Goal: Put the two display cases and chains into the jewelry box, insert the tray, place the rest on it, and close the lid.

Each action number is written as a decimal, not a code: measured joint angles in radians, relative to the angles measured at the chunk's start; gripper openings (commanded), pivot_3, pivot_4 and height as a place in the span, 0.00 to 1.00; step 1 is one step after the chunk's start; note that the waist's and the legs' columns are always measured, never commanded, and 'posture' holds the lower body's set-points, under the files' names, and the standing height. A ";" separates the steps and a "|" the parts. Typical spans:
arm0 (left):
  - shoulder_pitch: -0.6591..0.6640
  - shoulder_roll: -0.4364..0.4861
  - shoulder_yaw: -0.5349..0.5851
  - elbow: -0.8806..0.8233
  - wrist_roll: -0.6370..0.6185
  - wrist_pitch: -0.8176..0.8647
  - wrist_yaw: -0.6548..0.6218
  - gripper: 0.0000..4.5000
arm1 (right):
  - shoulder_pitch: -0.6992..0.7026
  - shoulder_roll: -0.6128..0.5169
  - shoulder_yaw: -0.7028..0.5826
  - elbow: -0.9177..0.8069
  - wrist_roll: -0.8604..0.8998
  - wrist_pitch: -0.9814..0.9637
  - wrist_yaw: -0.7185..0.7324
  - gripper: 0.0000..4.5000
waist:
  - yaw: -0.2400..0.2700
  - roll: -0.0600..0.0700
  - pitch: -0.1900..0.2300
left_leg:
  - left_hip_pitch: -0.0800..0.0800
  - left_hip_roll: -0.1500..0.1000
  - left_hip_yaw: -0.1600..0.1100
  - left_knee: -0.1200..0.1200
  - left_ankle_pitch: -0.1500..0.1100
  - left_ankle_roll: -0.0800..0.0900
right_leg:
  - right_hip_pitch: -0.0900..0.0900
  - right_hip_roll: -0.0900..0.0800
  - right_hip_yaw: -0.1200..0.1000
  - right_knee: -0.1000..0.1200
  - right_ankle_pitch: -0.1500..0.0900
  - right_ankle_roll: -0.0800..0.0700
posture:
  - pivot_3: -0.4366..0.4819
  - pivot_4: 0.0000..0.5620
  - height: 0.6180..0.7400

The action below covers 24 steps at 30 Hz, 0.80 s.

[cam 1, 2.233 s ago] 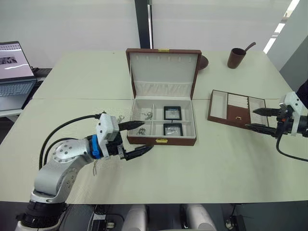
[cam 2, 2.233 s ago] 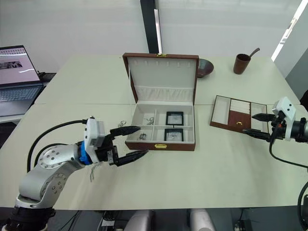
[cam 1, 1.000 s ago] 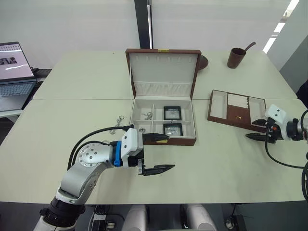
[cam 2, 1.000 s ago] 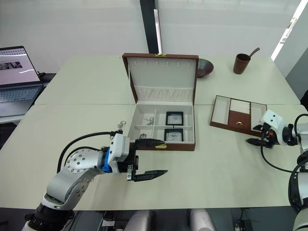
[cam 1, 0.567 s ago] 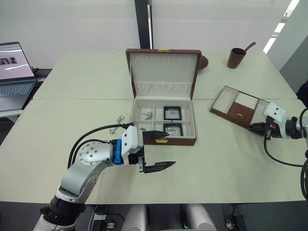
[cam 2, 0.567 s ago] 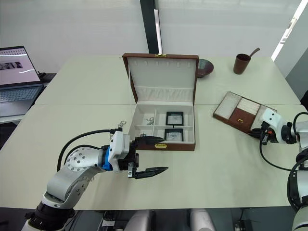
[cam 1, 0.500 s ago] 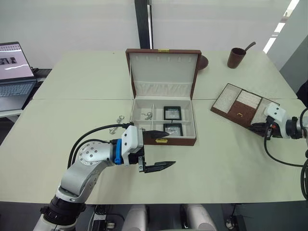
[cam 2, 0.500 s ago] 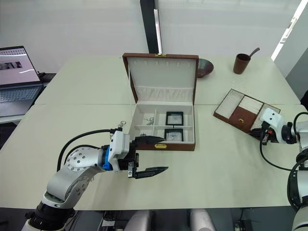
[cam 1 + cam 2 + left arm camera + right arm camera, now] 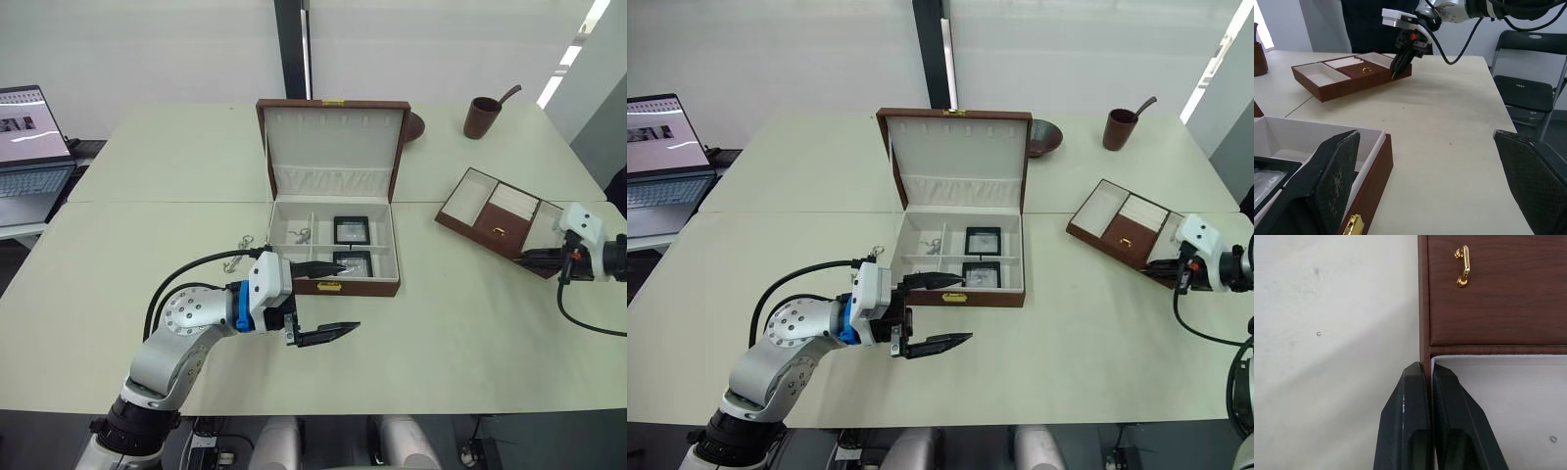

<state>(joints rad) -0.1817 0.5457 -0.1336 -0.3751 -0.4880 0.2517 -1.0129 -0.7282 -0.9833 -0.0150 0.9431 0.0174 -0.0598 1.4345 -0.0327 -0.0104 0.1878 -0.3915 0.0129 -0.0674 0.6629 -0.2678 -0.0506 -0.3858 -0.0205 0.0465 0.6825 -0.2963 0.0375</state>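
The jewelry box [image 9: 333, 287] stands open mid-table, its lid [image 9: 333, 147] upright behind it. The two display cases [image 9: 351, 229] [image 9: 351, 262] lie in its right compartments, and a chain [image 9: 299, 235] lies in a left one. More chains [image 9: 240, 245] lie on the table left of the box. My left gripper [image 9: 348, 298] hangs open at the box's front wall, holding nothing. The tray [image 9: 500, 223] sits turned at the right. My right gripper [image 9: 1426, 369] is shut on the tray's side wall, near its gold piece [image 9: 1463, 267].
A laptop [image 9: 29, 147] sits on a side table at the far left. A brown cup [image 9: 482, 116] with a spoon stands at the back right, and a dark bowl [image 9: 413, 125] sits behind the lid. A chair [image 9: 1528, 83] stands beyond the table's right edge.
My right gripper has shut on the tray's wall, and the tray has swung round and shifted slightly to the right. My left gripper stays open and has moved a little to the right.
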 measured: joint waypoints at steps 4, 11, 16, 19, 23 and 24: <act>0.081 0.000 0.044 -0.015 -0.001 -0.002 0.032 1.00 | 0.220 -0.072 -0.069 -0.343 0.095 0.151 0.035 0.00 | 0.004 0.002 0.000 | -0.002 0.001 -0.002 0.000 0.000 0.000 | -0.001 0.000 -0.001 0.000 0.000 0.000 | 0.48 0.27 1.00; 0.216 0.000 0.139 -0.101 -0.017 0.000 0.118 1.00 | 0.531 -0.161 -0.249 -0.976 0.286 0.480 0.017 0.00 | 0.001 0.005 -0.002 | 0.002 0.000 -0.004 0.000 0.000 0.000 | 0.002 0.000 0.000 0.000 0.000 0.001 | 0.48 0.27 1.00; 0.299 0.000 0.191 -0.129 -0.021 0.000 0.164 1.00 | 0.566 -0.194 -0.274 -1.212 0.372 0.643 -0.031 0.00 | 0.002 0.004 -0.001 | 0.003 0.000 -0.003 0.000 0.000 0.000 | 0.004 0.001 -0.002 -0.001 0.000 0.001 | 0.48 0.27 1.00; 0.347 -0.001 0.228 -0.145 -0.022 0.000 0.198 1.00 | 0.469 -0.193 -0.218 -1.307 0.432 0.729 -0.079 0.00 | 0.000 0.004 -0.001 | 0.004 0.000 -0.003 0.000 0.000 0.000 | 0.004 0.001 -0.001 -0.001 0.000 0.001 | 0.48 0.27 1.00; 0.415 -0.003 0.278 -0.198 -0.024 0.000 0.237 1.00 | 0.336 -0.178 -0.101 -1.366 0.466 0.789 -0.119 0.00 | 0.004 0.003 -0.001 | 0.003 0.000 -0.003 -0.001 0.000 0.000 | 0.005 0.000 -0.002 -0.002 0.000 0.001 | 0.48 0.27 1.00; 0.440 -0.004 0.293 -0.210 -0.024 0.000 0.244 1.00 | 0.304 -0.163 -0.064 -1.375 0.471 0.803 -0.130 0.00 | 0.004 0.002 0.000 | 0.003 0.000 -0.003 -0.001 0.000 0.000 | 0.004 0.000 -0.002 -0.003 0.000 0.001 | 0.48 0.27 1.00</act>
<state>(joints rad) 0.2583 0.5419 0.1593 -0.5854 -0.5123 0.2513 -0.7687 -0.4244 -1.1461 -0.0790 -0.4321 0.4882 0.7432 1.3047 -0.0286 -0.0080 0.1874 -0.3886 0.0133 -0.0705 0.6623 -0.2680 -0.0506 -0.3814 -0.0204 0.0444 0.6799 -0.2966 0.0380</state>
